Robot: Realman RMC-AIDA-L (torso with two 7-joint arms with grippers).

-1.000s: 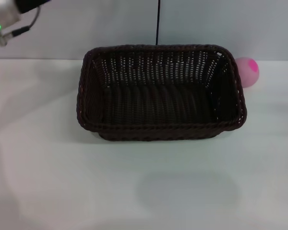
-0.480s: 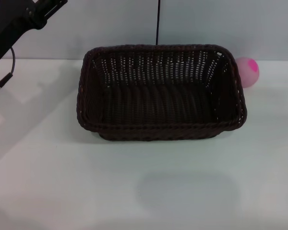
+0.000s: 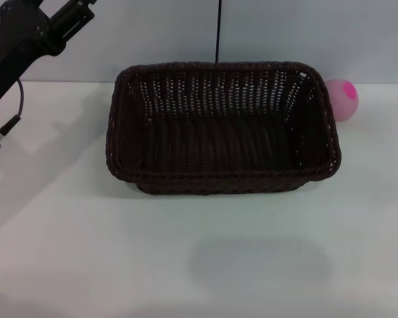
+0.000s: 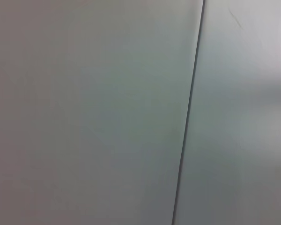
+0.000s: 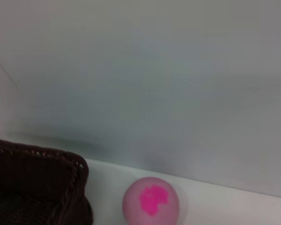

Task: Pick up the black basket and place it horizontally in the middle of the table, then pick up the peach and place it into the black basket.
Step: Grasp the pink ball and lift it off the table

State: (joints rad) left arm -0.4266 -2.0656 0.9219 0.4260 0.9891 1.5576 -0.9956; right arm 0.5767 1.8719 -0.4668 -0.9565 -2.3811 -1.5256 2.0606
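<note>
Head view, black basket (image 3: 222,129): stands upright on the table (image 3: 199,252), long side running left to right, near the middle and toward the far edge; nothing lies inside it.
Head view, peach (image 3: 341,99): rests on the table just beside the basket's far right corner, outside the rim, magenta patch facing up.
Head view, left gripper (image 3: 79,10): raised at the upper left, well apart from the basket, carrying nothing; whether its fingers are parted or closed cannot be told.
Left wrist view: only a plain pale wall (image 4: 84,112) with one dark seam (image 4: 187,117).
Right wrist view: the peach (image 5: 151,200) sits on the table (image 5: 225,206) near the basket's corner (image 5: 37,183); the right gripper's own fingers do not show.
</note>
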